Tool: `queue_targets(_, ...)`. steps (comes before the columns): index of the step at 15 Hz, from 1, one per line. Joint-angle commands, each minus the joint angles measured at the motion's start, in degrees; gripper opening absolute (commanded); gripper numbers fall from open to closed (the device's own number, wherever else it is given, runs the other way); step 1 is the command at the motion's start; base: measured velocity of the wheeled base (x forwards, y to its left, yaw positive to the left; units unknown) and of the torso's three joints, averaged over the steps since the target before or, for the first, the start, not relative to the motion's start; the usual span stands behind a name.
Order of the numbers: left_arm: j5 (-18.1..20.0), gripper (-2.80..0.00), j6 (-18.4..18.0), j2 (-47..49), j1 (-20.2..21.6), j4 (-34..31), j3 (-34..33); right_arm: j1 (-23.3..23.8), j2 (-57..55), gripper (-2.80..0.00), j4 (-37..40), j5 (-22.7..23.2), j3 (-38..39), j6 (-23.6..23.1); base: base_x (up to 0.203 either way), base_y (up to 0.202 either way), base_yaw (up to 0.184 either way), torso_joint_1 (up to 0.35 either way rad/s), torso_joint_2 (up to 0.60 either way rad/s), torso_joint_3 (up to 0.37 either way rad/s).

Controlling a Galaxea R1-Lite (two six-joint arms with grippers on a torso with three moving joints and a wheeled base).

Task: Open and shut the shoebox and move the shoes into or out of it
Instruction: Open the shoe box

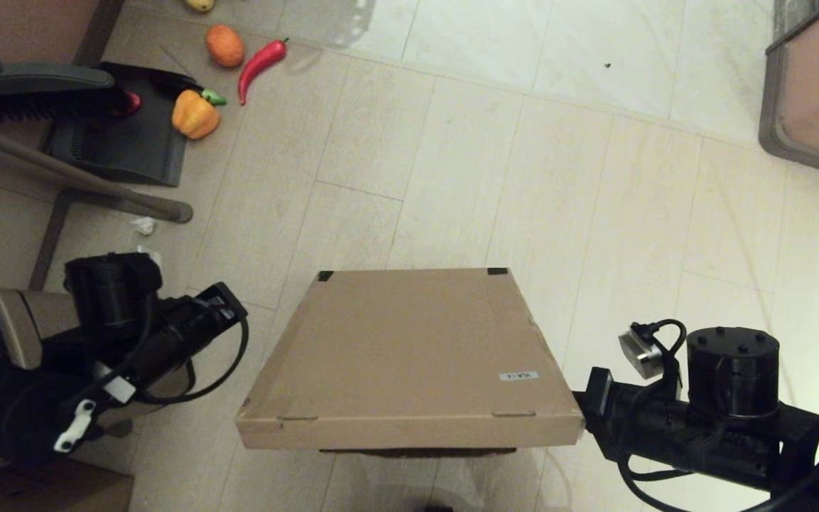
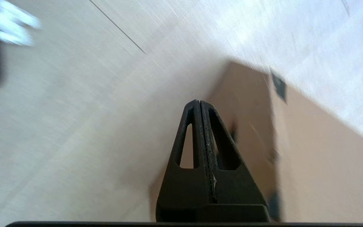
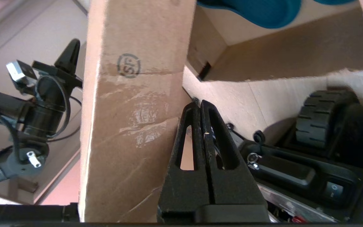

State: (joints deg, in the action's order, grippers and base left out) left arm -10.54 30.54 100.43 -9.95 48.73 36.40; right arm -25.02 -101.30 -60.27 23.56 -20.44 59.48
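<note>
The shoebox [image 1: 409, 348] stands on the floor in front of me, a plain brown cardboard box with two black-taped far corners and a small white label. Its hinged lid is tilted up at the near edge. My right gripper [image 1: 586, 407] is shut, with its tips [image 3: 198, 103] against the lid's front lip [image 3: 131, 110] at the near right corner. Under the lifted lid the right wrist view shows the teal shoes [image 3: 250, 11] inside the box. My left gripper [image 1: 230, 297] is shut and empty, left of the shoebox [image 2: 326, 157] and apart from it.
At the far left lie a black dustpan [image 1: 125, 135] and brush [image 1: 33, 92], an orange bell pepper [image 1: 195, 114], a red chili [image 1: 260, 64] and an orange fruit [image 1: 225, 45]. A slanted metal leg [image 1: 75, 178] crosses there. A brown framed panel [image 1: 818, 92] sits far right.
</note>
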Motion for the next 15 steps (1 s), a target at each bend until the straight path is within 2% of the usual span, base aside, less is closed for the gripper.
queue_targets(1, -0.09, -2.8, 0.22, -2.73, 2.11, 0.32, -1.12, -0.05, 2.01, -2.8, -0.37, 0.16, -0.29, 0.37, 0.0, 0.0, 0.0, 0.0, 0.0, 0.0)
queue_targets(4, -0.02, -2.8, 0.29, -5.22, 3.07, 0.44, -5.42, -1.06, 6.58, -2.8, -0.33, 0.71, -2.25, 1.15, 0.0, 0.0, 0.0, 0.0, 0.0, 0.0)
queue_targets(6, 0.02, -2.8, 0.4, -6.42, 3.1, 0.49, -7.23, -1.09, 8.41, -2.8, -0.07, 1.49, -5.16, 4.03, 0.0, 0.0, 0.0, 0.0, 0.0, 0.0)
queue_targets(8, -0.06, -2.8, 0.31, -7.58, 3.1, 0.54, -8.39, -0.92, 7.59, -2.8, 0.54, 1.48, -7.94, 4.36, 0.0, 0.0, 0.0, 0.0, 0.0, 0.0)
queue_targets(11, -0.09, -2.8, 0.02, -10.43, 3.18, 0.58, -11.27, 1.46, 2.8, -2.8, 2.04, 1.33, -16.6, 4.29, 0.0, 0.0, 0.0, 0.0, 0.0, 0.0)
queue_targets(13, -0.13, -2.8, -0.08, -12.85, 4.21, 0.58, -13.78, 3.72, 0.52, -2.8, 6.47, 1.32, -24.23, 4.13, 0.0, 0.0, 0.0, 0.0, 0.0, 0.0)
queue_targets(15, -0.09, -2.8, -0.41, -14.66, 7.4, 0.27, -14.75, 6.18, 0.22, -2.8, 16.09, 1.31, -31.41, 3.2, 0.0, 0.0, 0.0, 0.0, 0.0, 0.0)
